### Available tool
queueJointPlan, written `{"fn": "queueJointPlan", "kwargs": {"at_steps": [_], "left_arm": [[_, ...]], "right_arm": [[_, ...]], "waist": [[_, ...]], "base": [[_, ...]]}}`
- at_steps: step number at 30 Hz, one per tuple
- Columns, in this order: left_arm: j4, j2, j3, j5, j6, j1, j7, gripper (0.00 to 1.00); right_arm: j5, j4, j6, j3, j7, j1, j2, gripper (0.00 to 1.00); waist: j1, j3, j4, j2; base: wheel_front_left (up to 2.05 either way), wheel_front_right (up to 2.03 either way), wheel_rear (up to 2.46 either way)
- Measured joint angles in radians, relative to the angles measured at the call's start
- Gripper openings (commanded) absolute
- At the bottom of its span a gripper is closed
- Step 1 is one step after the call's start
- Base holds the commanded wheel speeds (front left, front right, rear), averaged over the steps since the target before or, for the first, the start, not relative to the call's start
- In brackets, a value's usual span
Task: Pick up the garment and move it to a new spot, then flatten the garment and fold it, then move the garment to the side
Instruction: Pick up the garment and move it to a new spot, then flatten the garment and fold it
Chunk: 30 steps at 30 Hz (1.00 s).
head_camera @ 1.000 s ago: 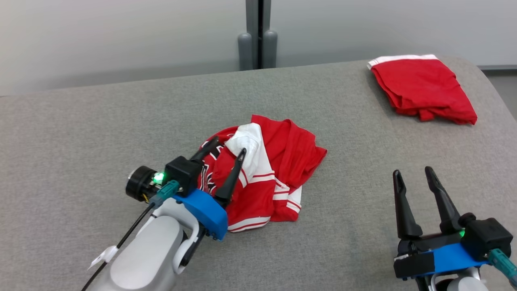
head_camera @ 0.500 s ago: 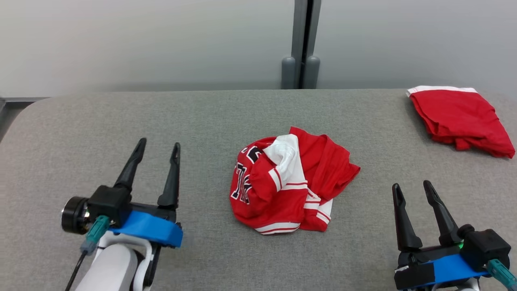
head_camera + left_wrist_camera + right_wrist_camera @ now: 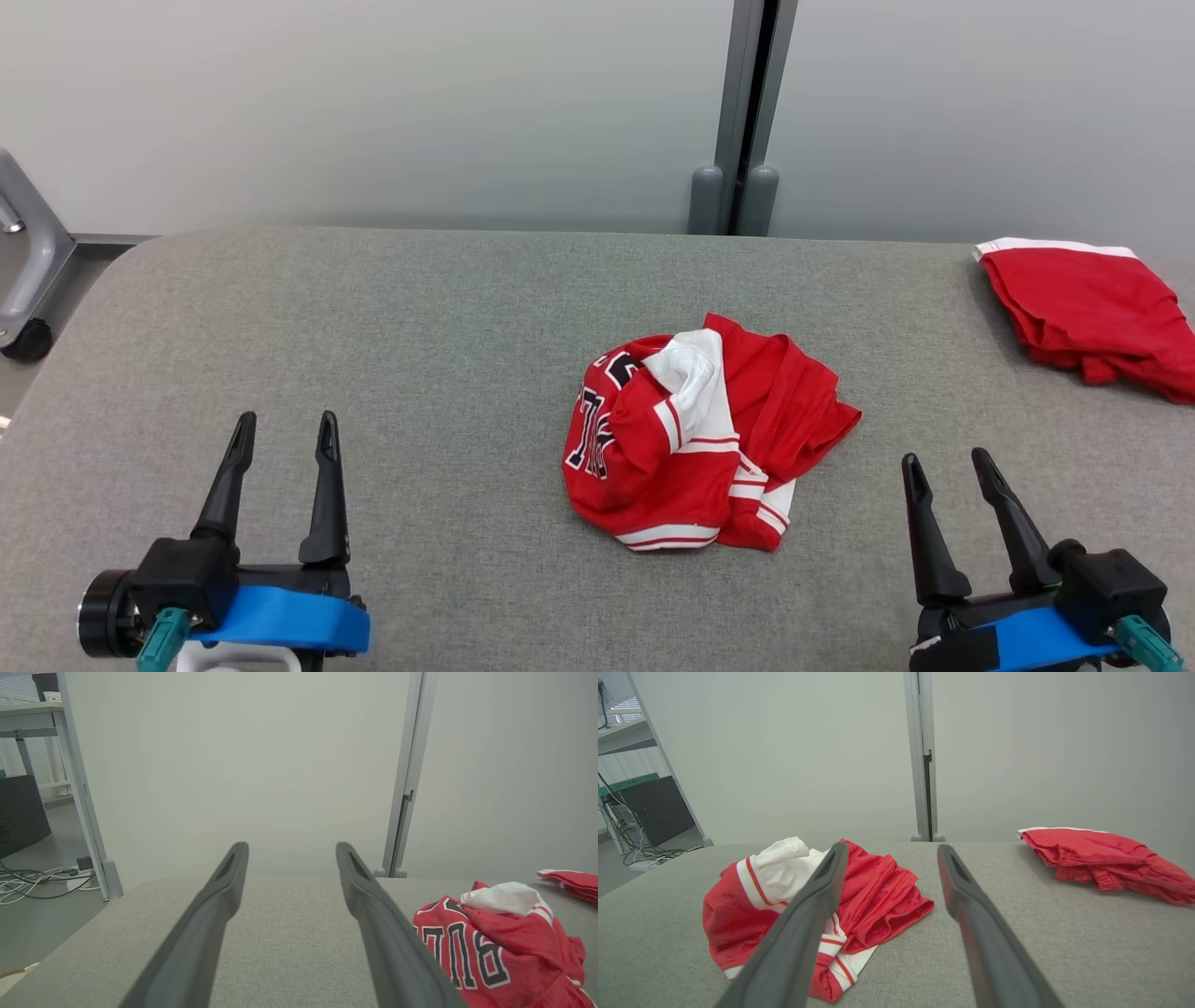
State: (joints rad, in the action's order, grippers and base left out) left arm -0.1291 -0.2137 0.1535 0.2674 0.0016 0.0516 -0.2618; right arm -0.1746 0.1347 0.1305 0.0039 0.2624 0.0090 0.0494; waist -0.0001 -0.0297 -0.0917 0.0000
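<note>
Two red garments lie on the grey table [image 3: 420,317]: the crumpled jersey [image 3: 700,434] at its middle and a folded red garment [image 3: 1088,308] well off to the jersey's far right. Two grippers flank the jersey, the left gripper [image 3: 287,420] well apart from it and the right gripper [image 3: 943,457] nearer. Both have their jaws spread apart, clear of the cloth.

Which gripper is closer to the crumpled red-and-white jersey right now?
Right. The right gripper sits just to the right of the jersey, open and clear of it; the left gripper is farther off on its left, also open.
</note>
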Motion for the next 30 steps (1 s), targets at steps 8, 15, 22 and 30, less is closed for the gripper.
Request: {"fn": "queueJointPlan", "kwargs": {"at_steps": [8, 15, 22, 30], "left_arm": [[-0.037, 0.051, -0.048, -0.058, -0.055, -0.03, 0.0, 1.0], [-0.065, 0.075, -0.079, -0.094, -0.081, -0.03, 0.0, 1.0], [-0.093, 0.088, -0.102, -0.113, -0.1, -0.027, 0.0, 1.0], [-0.101, 0.101, -0.117, -0.137, -0.108, -0.024, 0.0, 1.0]], "right_arm": [[-0.003, 0.027, 0.0, -0.005, 0.0, 0.022, 0.0, 1.0], [-0.006, 0.035, 0.0, -0.009, 0.0, 0.036, 0.0, 1.0], [-0.007, 0.041, 0.0, -0.007, 0.0, 0.036, 0.0, 1.0], [-0.01, 0.049, 0.0, -0.007, 0.0, 0.036, 0.0, 1.0]], "waist": [[0.0, 0.002, 0.014, 0.0], [0.0001, 0.002, 0.03, 0.0], [0.0001, 0.003, 0.037, 0.0002], [0.0001, 0.003, 0.036, 0.0002]], "base": [[0.0, 0.0, 0.0], [0.0, 0.0, 0.0], [0.0, 0.0, 0.0], [0.0, 0.0, 0.0]]}}
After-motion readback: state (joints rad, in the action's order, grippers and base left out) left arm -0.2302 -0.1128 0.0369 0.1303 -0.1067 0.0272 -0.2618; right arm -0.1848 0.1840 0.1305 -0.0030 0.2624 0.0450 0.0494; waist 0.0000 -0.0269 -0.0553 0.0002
